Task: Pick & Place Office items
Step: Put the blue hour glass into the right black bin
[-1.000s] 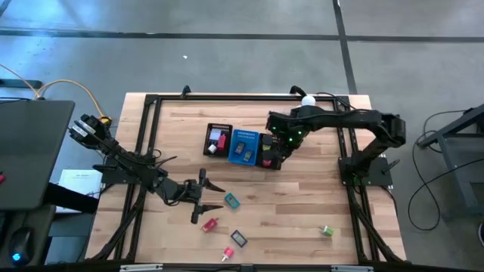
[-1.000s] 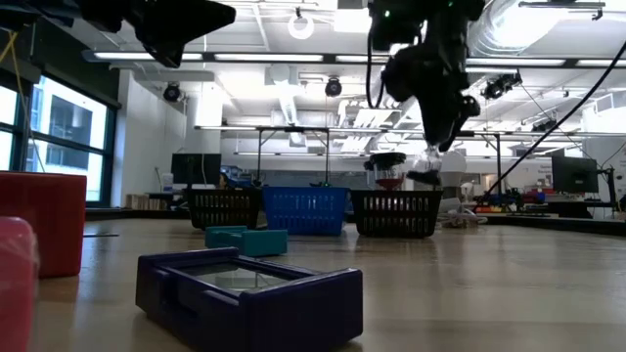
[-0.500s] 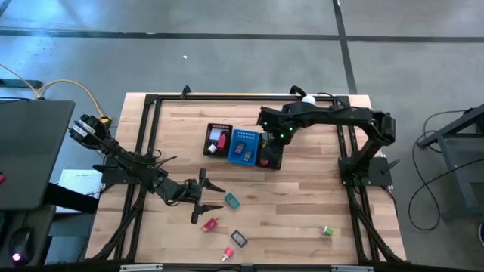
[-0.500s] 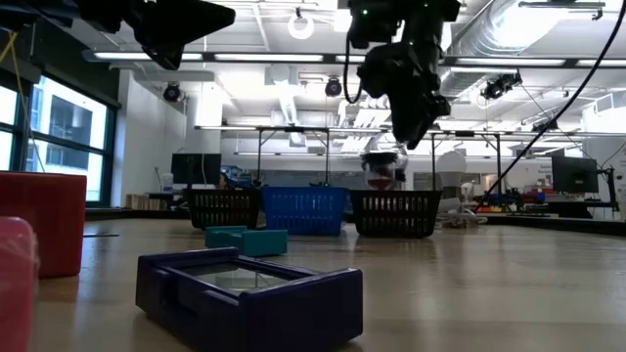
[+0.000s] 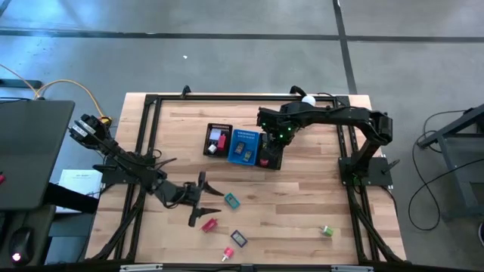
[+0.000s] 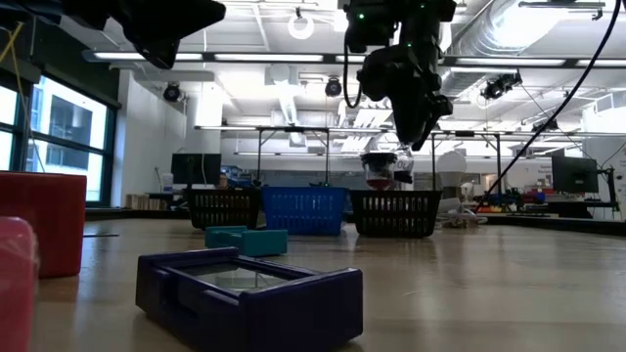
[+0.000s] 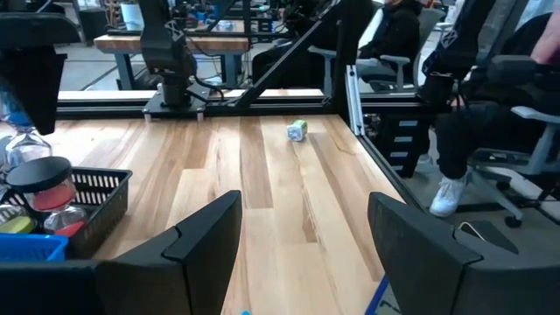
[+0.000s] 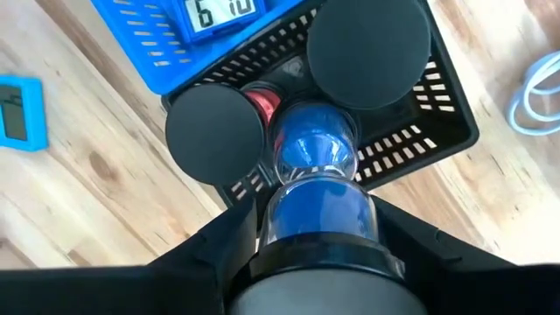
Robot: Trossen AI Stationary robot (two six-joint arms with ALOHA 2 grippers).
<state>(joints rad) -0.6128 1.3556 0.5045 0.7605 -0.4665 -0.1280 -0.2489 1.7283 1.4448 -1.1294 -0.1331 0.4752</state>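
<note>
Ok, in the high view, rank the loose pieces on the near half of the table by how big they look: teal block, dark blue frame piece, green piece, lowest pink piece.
1. teal block and dark blue frame piece: largest, too alike to separate.
2. green piece and lowest pink piece: smaller, also too close to rank.

All lie flat on the table, so camera nearness hardly matters.

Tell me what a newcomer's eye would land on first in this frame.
First, the right gripper, shut on a blue sand timer and held above the black end section of the mesh tray. Next, the left gripper, open, well above the table near a pink piece and a teal piece. A green piece lies alone toward the table's right side.
</note>
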